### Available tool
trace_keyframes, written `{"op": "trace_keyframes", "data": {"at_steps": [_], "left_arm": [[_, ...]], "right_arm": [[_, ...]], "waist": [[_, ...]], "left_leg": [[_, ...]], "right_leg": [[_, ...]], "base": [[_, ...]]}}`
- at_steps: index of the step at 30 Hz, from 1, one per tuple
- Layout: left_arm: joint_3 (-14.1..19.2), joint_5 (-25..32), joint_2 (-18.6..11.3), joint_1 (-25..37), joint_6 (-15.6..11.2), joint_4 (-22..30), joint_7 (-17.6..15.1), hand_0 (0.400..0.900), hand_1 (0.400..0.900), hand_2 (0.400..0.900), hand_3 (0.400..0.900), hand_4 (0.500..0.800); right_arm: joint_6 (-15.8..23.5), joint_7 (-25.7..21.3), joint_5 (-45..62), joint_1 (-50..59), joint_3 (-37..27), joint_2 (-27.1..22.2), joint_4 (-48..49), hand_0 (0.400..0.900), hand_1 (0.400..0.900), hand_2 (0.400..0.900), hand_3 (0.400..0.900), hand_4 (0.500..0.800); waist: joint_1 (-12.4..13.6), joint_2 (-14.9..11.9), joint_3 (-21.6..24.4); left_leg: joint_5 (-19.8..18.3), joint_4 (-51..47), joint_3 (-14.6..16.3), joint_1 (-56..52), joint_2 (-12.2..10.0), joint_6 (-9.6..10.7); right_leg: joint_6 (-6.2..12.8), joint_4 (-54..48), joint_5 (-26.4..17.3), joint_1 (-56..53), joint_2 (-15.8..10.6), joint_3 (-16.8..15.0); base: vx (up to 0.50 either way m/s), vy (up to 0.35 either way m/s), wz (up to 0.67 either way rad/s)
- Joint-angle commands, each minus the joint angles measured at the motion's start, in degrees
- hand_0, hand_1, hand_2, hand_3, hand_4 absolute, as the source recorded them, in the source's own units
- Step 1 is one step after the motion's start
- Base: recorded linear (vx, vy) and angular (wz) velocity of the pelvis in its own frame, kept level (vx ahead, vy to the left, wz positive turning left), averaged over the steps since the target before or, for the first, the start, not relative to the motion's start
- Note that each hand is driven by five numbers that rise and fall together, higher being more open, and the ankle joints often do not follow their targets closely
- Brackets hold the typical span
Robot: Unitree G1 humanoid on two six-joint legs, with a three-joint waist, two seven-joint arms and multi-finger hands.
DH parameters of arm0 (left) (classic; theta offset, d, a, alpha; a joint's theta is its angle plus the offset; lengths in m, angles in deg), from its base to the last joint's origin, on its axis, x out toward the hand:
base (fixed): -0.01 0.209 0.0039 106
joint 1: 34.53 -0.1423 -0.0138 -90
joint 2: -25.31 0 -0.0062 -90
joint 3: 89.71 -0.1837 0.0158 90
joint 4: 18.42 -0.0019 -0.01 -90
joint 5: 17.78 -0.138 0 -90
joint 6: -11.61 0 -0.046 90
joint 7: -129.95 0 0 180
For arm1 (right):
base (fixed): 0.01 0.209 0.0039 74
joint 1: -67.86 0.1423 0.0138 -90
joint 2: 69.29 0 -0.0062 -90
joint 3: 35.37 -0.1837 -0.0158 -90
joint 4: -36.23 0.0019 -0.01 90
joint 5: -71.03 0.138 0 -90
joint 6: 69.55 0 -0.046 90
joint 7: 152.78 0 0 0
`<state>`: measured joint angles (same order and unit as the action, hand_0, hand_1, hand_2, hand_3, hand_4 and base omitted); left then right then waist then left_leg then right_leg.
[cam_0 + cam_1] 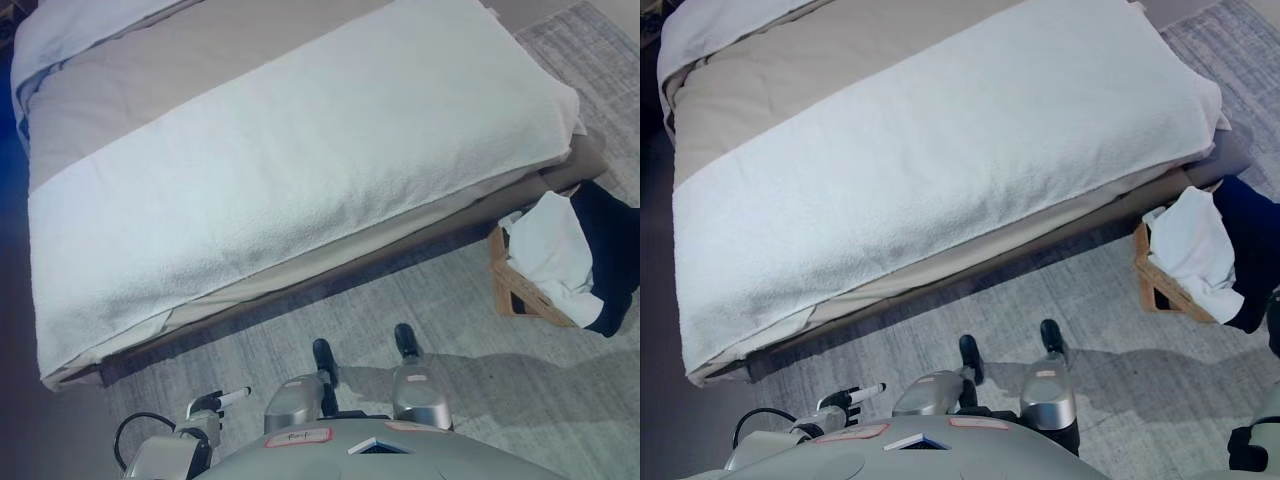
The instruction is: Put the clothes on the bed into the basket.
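A white garment (552, 250) and a dark navy garment (610, 250) are draped over a light wooden basket (512, 290), largely hidden, beside the wide bed (290, 170). The left hand (850, 398) is seen low with fingers extended, released. The right hand is cut off; its state cannot be told.

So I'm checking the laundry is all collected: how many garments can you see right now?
2, both draped over the wooden basket on the rug beside the bed's corner: a white garment and a dark navy garment beside it. More may lie hidden inside the basket.
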<state>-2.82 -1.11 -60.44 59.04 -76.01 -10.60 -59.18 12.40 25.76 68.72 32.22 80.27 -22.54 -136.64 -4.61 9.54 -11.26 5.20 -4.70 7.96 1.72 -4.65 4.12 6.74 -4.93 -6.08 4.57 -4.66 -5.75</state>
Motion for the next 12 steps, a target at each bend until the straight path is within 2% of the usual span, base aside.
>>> {"op": "trace_keyframes", "data": {"at_steps": [1, 3, 7, 12], "left_arm": [[-2.16, 0.49, -3.57, 0.02, 0.09, -2.53, -1.17, 0.900, 0.900, 0.900, 0.900, 0.800], [-2.15, -0.07, -3.47, -0.06, -0.11, -2.10, -0.72, 0.900, 0.900, 0.900, 0.900, 0.800], [-2.51, -1.92, -3.40, 0.11, 0.02, -1.94, -0.20, 0.900, 0.900, 0.900, 0.900, 0.800], [-8.22, -7.69, -1.64, 2.12, -0.02, 0.69, -0.40, 0.900, 0.900, 0.900, 0.900, 0.800]], "right_arm": [[3.80, -0.96, 4.11, -1.37, 1.47, 4.51, 4.64, 0.900, 0.900, 0.900, 0.900, 0.800], [4.46, 0.69, 3.58, -6.49, 1.00, 9.39, 7.70, 0.900, 0.900, 0.900, 0.900, 0.800], [4.38, 0.86, 2.42, -14.20, -0.80, 18.16, 9.35, 0.900, 0.900, 0.900, 0.900, 0.800], [4.55, -1.49, 1.27, -21.94, -2.93, 29.25, 8.97, 0.900, 0.900, 0.900, 0.900, 0.800]], "waist": [[1.75, -4.13, 4.32], [2.43, -4.86, 4.72], [3.59, -5.88, 5.54], [4.59, -6.79, 6.08]], "left_leg": [[0.18, -0.30, -3.10, 0.17, -1.13, 2.62], [-0.01, -0.30, -3.52, -0.29, -1.22, 2.46], [-0.45, -0.30, -4.28, -1.11, -1.33, 2.14], [-0.68, -0.30, -5.97, -1.31, -1.11, 1.68]], "right_leg": [[0.46, 0.80, 0.11, 0.52, -1.83, 3.12], [0.33, 0.87, 0.40, -0.23, -1.74, 3.51], [0.12, 0.82, 0.99, -1.73, -1.73, 4.46], [0.09, 1.05, 1.46, -2.77, -1.90, 6.22]], "base": [[0.01, -0.014, 0.09], [0.03, -0.026, 0.15], [0.03, -0.006, 0.17], [0.02, 0.016, 0.21]]}}
